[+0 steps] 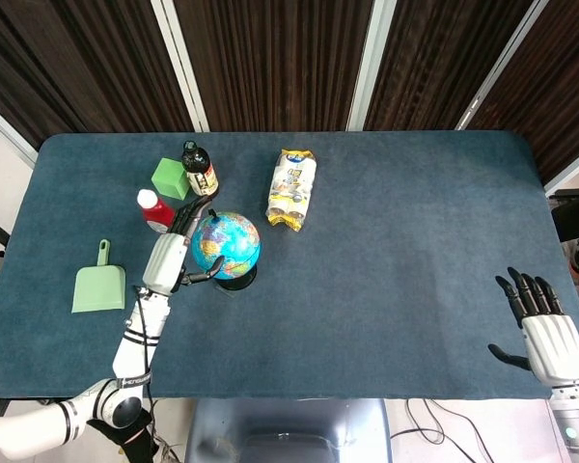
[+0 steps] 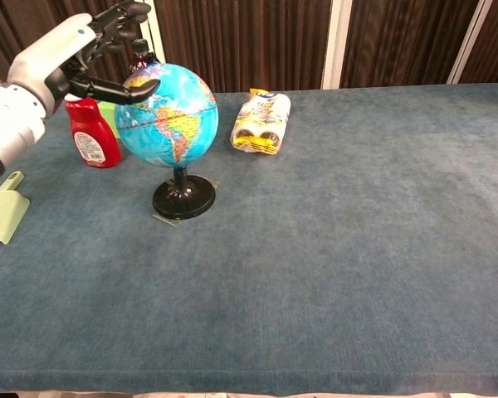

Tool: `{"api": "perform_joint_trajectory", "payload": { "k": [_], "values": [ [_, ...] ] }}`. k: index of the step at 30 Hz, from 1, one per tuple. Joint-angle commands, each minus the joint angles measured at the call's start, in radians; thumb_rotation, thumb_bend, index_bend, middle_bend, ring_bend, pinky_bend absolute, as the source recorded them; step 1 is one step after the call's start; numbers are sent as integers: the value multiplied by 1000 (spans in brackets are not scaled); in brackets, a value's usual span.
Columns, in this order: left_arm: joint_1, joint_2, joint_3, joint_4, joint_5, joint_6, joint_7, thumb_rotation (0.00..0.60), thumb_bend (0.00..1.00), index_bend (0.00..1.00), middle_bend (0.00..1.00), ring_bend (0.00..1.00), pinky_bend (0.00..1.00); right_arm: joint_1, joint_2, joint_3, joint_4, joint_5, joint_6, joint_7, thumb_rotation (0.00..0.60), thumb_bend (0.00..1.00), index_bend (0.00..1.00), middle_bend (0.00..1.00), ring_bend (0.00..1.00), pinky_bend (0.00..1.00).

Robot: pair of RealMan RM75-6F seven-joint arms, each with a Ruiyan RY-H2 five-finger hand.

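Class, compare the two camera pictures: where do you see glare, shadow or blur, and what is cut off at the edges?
Head view: even light, the globe sharp with a small soft shadow at its base; the right hand sits near the frame corner. Chest view: a sheen on the globe, the left hand slightly soft, the green dustpan cut by the left edge.

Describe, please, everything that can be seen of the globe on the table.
The globe is a glossy blue sphere with multicoloured continents, standing upright on a short black stem and round black base on the blue table. The left hand is at its upper left side, thumb reaching to the sphere, other fingers spread above.
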Motion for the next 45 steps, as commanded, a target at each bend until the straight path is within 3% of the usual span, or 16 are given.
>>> {"api": "perform_joint_trajectory", "payload": {
  "k": [1,45],
  "values": [
    [-11,-10,-12,2,-9,-2,11,600,324,0,0,0,0,-2,4,1,1,1,3,8,600,126,0,0,0,0],
    [-1,25,-12,96,-98,-63,-37,600,331,0,0,0,1,-8,2,5,-2,8,10,-8,600,126,0,0,0,0]
  ]
}}
